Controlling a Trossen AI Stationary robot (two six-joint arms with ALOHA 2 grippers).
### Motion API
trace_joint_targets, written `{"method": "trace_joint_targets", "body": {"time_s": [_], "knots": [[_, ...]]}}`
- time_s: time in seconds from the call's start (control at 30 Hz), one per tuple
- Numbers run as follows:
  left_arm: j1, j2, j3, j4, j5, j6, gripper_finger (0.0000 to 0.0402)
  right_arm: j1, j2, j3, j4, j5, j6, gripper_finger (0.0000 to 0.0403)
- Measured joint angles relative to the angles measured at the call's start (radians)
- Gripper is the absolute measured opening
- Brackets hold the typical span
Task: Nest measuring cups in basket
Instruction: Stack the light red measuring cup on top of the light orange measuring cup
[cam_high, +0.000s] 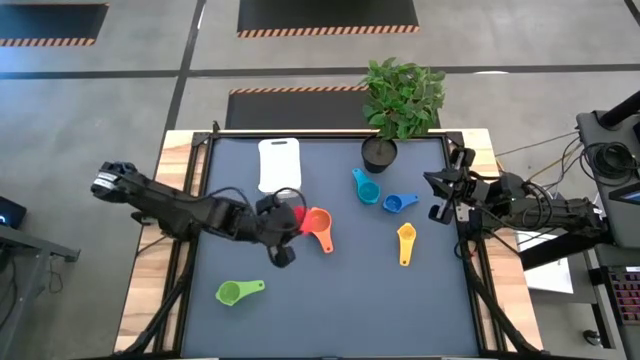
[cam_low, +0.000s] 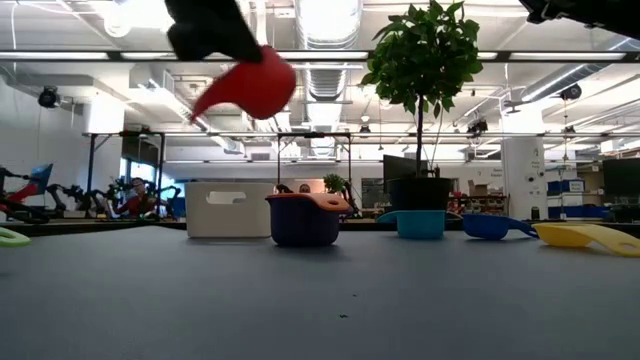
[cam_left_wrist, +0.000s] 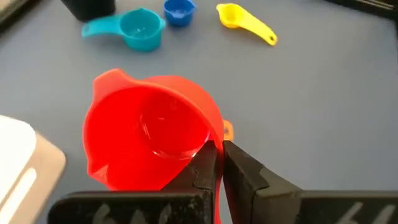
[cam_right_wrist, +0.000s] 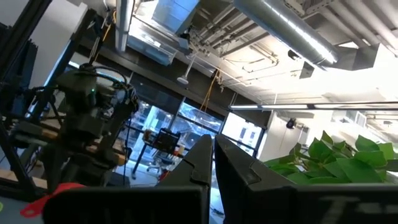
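My left gripper (cam_high: 288, 224) is shut on the red measuring cup (cam_left_wrist: 149, 134), held up above the table's middle (cam_low: 255, 85). Just beside and below it, the orange cup (cam_high: 318, 224) sits inside a dark purple cup (cam_low: 300, 228) on the table. The teal cup (cam_high: 365, 188), blue cup (cam_high: 398, 203), yellow cup (cam_high: 405, 243) and green cup (cam_high: 238, 291) lie apart on the mat. The white basket (cam_high: 279, 163) stands at the far side. My right gripper (cam_high: 441, 196) is shut and empty near the table's right edge, raised. My left gripper pinches the red cup's handle (cam_left_wrist: 217, 193) between its two fingers, close to the bowl. The handle stands edge-on in the narrow gap. The cup is lifted clear of the table and tilted, its open mouth turned toward the wrist camera, its spout (cam_left_wrist: 109, 81) away from the fingers.
A black plant pot (cam_high: 380, 152) with a leafy green plant stands at the far edge, right of the basket and close to the teal cup. The dark mat (cam_high: 330, 310) is bare along its near side.
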Motion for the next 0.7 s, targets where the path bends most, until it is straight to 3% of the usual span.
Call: {"method": "trace_joint_targets", "body": {"time_s": [0.33, 0.53, 0.7], "knots": [[0.079, 0.199, 0.099, -0.01, 0.045, 0.034, 0.0, 0.0, 0.0, 0.0, 0.012, 0.0, -0.011, 0.0009], [0.1, 0.32, 0.211, -0.18, 0.046, 0.034, 0.0009, 0.0, 0.0, 0.0, 0.012, 0.0, -0.011, 0.0009], [0.11, 0.382, 0.264, -0.208, 0.046, 0.06, 0.0026, 0.0, 0.0, 0.0, 0.012, 0.0, -0.004, 0.0009]]}}
